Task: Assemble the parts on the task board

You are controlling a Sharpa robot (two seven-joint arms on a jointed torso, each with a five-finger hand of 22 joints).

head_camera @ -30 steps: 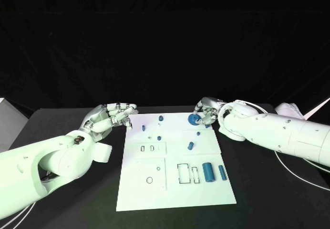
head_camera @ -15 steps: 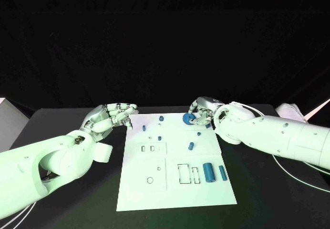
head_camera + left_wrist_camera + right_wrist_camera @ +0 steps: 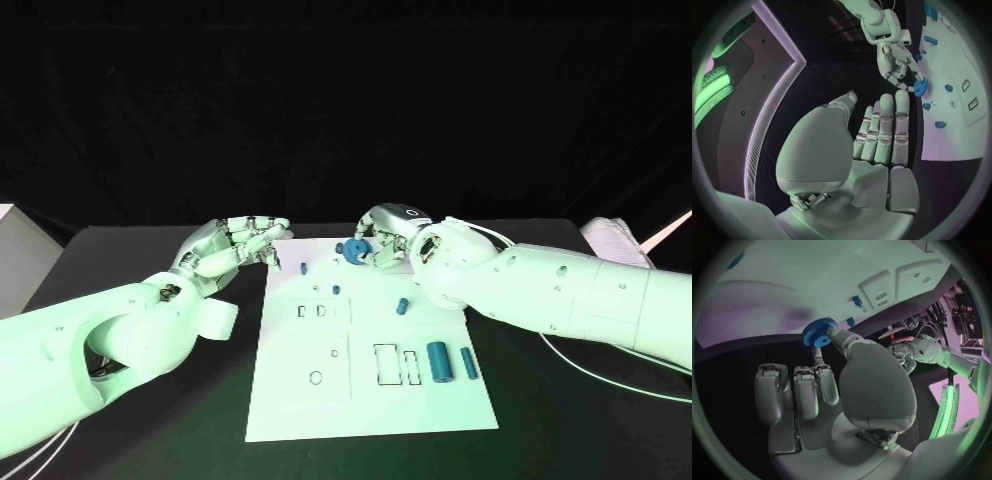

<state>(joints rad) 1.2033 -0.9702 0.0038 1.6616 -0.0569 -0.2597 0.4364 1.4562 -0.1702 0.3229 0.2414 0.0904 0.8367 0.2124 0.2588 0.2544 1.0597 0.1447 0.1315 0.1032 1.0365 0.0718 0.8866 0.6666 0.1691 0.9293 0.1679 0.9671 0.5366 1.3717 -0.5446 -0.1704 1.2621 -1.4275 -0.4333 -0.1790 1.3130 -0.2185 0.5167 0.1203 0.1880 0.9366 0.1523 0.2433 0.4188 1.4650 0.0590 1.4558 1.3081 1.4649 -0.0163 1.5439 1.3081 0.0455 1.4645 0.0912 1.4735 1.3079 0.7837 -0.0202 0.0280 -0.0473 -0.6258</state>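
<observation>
Pinching blue gear (image 3: 353,248), right hand (image 3: 384,236) raised

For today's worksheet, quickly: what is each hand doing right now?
Left hand: holds nothing, fingers nearly straight.
Right hand: pinches the blue gear.

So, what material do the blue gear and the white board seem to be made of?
The blue gear, pinched by the right hand, looks like matte plastic: even colour, crisp teeth, no metal glint. The white board looks like smooth matte plastic, possibly painted; uniform, glare-free.
</observation>
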